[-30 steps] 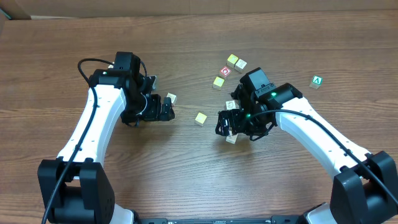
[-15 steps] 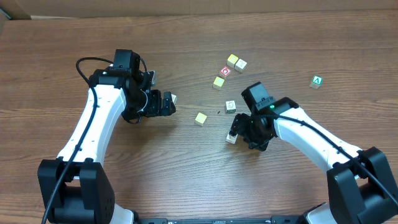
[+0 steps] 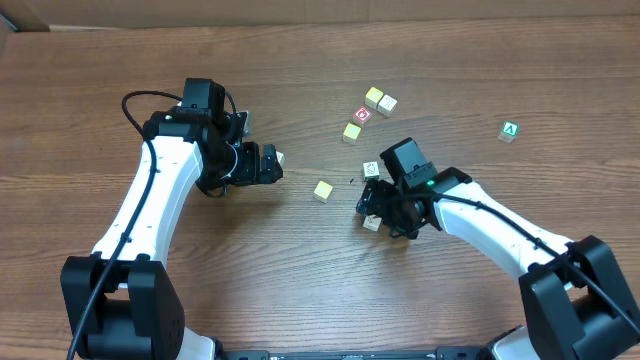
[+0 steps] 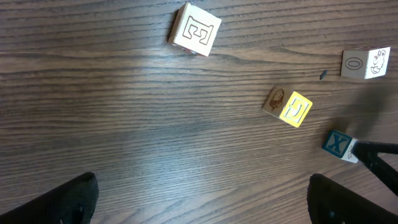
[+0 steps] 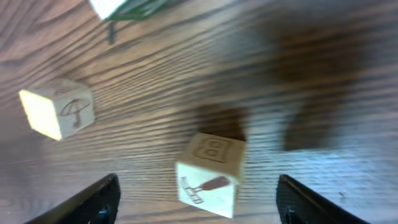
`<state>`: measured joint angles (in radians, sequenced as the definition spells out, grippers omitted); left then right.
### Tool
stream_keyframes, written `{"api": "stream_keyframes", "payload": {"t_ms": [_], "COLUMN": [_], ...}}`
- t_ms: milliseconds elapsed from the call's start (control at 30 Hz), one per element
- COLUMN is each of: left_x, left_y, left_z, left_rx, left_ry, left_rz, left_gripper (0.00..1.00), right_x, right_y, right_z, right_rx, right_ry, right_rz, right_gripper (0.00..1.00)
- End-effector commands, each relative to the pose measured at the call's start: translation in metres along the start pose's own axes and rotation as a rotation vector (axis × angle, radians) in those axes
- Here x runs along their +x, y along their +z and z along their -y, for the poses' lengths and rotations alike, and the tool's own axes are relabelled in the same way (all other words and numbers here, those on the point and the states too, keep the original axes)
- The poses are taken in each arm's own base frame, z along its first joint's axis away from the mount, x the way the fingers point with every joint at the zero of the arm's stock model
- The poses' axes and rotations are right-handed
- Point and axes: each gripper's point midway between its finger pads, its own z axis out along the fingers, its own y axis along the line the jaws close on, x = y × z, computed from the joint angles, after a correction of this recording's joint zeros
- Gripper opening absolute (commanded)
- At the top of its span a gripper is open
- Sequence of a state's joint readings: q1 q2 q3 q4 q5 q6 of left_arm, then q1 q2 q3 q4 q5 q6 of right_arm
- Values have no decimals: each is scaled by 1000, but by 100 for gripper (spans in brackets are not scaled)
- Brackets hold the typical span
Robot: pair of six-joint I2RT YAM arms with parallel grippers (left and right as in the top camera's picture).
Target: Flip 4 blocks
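Several small pale blocks lie on the wooden table. One cream block (image 5: 210, 171), with a brown tool picture on its front, sits between the fingers of my right gripper (image 5: 205, 200), which is open with a gap on each side. From above, this block (image 3: 372, 222) lies just left of the right gripper (image 3: 377, 212). A pale yellow block (image 3: 322, 190) with an umbrella mark (image 5: 57, 112) lies further left. A white block (image 3: 372, 170) sits behind the right arm. My left gripper (image 4: 202, 202) is open over bare wood, and a cream block (image 4: 195, 29) lies ahead of it.
At the back stand a yellow-green cube (image 3: 352, 131), two pale cubes (image 3: 380, 99) and a red-ring cube (image 3: 362, 114). A green cube with a white A (image 3: 509, 130) sits far right. The table's back edge (image 3: 320, 18) runs along the top.
The right gripper came down over the cream block with narrower jaws. The white block behind it stayed in sight. The left arm barely moved.
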<state>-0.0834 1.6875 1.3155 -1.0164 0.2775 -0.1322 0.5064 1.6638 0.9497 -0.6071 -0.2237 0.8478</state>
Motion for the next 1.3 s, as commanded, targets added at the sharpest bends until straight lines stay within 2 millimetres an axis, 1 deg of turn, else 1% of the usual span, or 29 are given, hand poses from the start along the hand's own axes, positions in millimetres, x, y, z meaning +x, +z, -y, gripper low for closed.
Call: {"api": "stream_keyframes", "payload": {"t_ms": [0, 100, 167, 233, 300, 367, 567, 633, 700, 767, 867, 967, 1033, 1100, 1133, 1200, 1267], "left_x": [-6, -6, -6, -7, -7, -7, -8, -9, -10, -10, -11, -11, -11, -11, -11, -11, -10], "left_y": [-4, -4, -4, -4, -4, -4, -4, -4, -4, -4, -4, -4, -4, -4, -4, -4, -4], "left_z": [2, 2, 2, 2, 2, 2, 2, 3, 3, 3, 3, 3, 3, 3, 3, 3, 3], "left_rx": [13, 13, 13, 13, 13, 13, 14, 15, 15, 15, 16, 15, 15, 15, 15, 15, 15], "left_ry": [-14, -14, -14, -14, -14, -14, -12, -11, -10, -10, -9, -9, -9, -9, -9, -9, -9], "left_rz": [16, 15, 16, 16, 16, 16, 23, 27, 29, 31, 33, 33, 32, 32, 32, 32, 32], "left_gripper": [100, 100, 100, 100, 100, 100, 100, 100, 100, 100, 100, 100, 100, 100, 100, 100, 100], "right_x": [2, 5, 7, 8, 8, 7, 3, 3, 3, 2, -1, -4, -4, -1, 3, 14, 26], "right_y": [9, 19, 25, 29, 33, 34, 34, 33, 32, 29, 17, -2, -16, -27, -32, -40, -42], "right_z": [0, 5, 9, 12, 13, 13, 15, 15, 14, 12, 6, 2, 6, 12, 15, 21, 24], "right_rx": [16, 40, 56, 67, 72, 75, 83, 82, 81, 80, 79, 93, 120, 148, 165, 199, 224], "right_ry": [-3, 7, 10, 13, 15, 15, 4, -22, -61, -117, -186, -247, -260, -263, -266, -281, -302], "right_rz": [-1, -21, -33, -41, -44, -40, -24, -25, -26, -27, -13, 10, 31, 40, 40, 22, 0], "right_gripper": [71, 66, 61, 58, 53, 46, 35, 28, 24, 21, 19, 17, 17, 17, 15, 13, 11]}}
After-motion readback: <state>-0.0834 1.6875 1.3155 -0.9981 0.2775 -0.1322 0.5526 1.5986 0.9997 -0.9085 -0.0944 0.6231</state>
